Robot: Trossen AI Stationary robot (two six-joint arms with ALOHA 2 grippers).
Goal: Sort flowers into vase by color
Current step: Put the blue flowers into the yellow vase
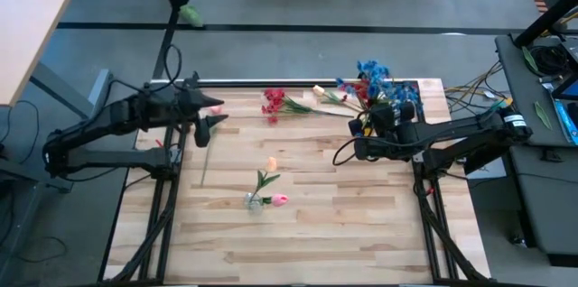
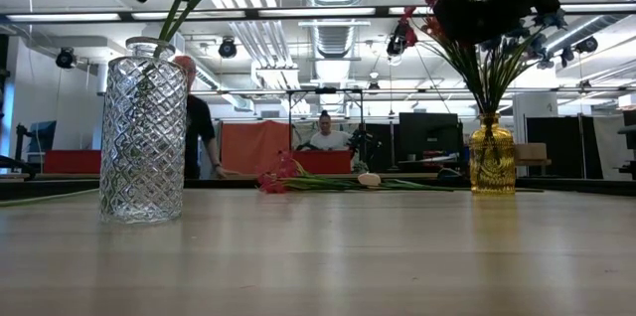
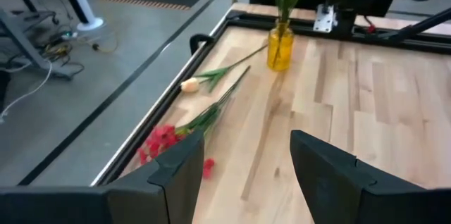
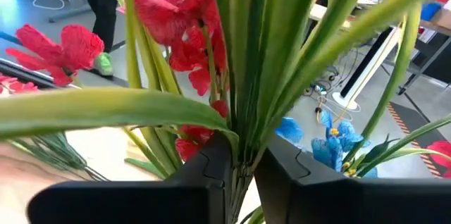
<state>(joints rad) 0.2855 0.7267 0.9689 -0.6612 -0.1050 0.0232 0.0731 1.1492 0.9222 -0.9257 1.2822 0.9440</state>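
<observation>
A bunch of red and blue flowers [image 4: 211,48] stands in the amber vase [image 2: 492,157], its green stems pinched between the right gripper [image 4: 242,171] fingers just above the vase. Well apart from the amber vase, the left gripper [image 3: 243,171] hovers open and empty over the table [image 1: 361,224], beside loose red flowers [image 3: 162,143].

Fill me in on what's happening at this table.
A two-armed robot is sorting artificial flowers into vases. The right gripper pinches green stems at the bunch of red and blue flowers in the amber vase. The left gripper waits open near the table's far left. A red flower and a cream bud still lie on the table.
</observation>
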